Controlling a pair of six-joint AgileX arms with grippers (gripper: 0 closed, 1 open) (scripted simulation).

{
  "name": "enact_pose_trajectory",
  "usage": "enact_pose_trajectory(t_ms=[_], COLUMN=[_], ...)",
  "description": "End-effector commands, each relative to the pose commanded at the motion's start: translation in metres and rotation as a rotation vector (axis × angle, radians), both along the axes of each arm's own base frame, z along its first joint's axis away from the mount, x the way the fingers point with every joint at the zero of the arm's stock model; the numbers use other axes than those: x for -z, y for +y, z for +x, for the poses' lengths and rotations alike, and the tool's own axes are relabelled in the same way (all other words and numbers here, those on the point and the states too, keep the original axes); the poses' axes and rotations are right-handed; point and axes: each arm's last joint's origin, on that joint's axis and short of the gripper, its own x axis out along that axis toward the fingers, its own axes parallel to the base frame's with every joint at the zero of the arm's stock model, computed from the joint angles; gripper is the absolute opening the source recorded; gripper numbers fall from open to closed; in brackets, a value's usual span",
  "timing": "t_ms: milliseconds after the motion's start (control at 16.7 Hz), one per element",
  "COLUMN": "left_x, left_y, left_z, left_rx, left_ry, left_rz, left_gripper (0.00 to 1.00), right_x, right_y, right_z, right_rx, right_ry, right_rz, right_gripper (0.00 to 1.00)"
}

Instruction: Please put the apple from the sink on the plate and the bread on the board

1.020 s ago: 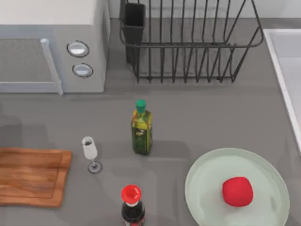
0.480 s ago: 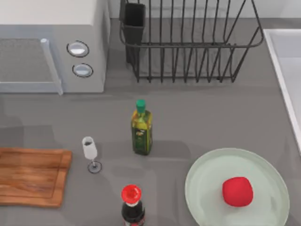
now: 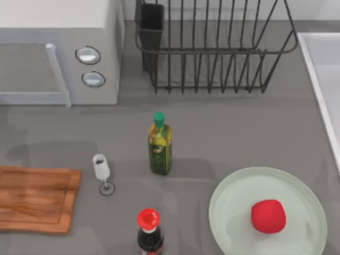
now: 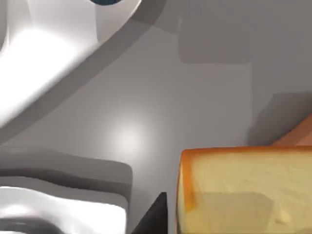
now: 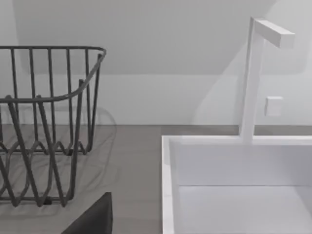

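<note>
- So the apple sits on the plate, that half looks sorted.
- Left of the plate, the board is bare.
- Bread is right by the left gripper; grip, can't tell.
- Sink beyond the plate holds nothing.

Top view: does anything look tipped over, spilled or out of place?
Nothing stands out. The oil bottle, wine glass and red-capped bottle stand upright, the apple sits on the plate, and the board lies flat.
</note>
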Motion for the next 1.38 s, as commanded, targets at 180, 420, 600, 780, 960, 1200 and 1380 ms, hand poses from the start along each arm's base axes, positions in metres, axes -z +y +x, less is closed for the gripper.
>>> enact_pose_trajectory(t_ms=[180,420,600,780,960,1200,1380], left_x=[-0.013,-0.011,-0.01,-0.007,-0.003,0.002,0.006], left_y=[0.001,0.0,-0.001,-0.004,-0.012,-0.028,-0.042], left_z=[0.0,0.001,0.0,-0.004,-0.01,-0.022,-0.033], left_rx=[-0.004,0.002,0.032,0.156,0.387,0.848,1.286], left_ry=[-0.011,-0.007,-0.006,-0.001,0.004,0.008,0.008], left_rz=[0.006,0.005,0.01,0.027,0.053,0.096,0.14], left_gripper=[0.0,0.0,0.0,0.0,0.0,0.0,0.0], right_x=[0.0,0.0,0.0,0.0,0.0,0.0,0.0], right_y=[0.0,0.0,0.0,0.0,0.0,0.0,0.0], right_z=[0.0,0.0,0.0,0.0,0.0,0.0,0.0], right_rx=[0.0,0.0,0.0,0.0,0.0,0.0,0.0], right_ry=[0.0,0.0,0.0,0.0,0.0,0.0,0.0], right_rz=[0.0,0.0,0.0,0.0,0.0,0.0,0.0], right_gripper=[1.0,1.0,1.0,1.0,1.0,1.0,1.0])
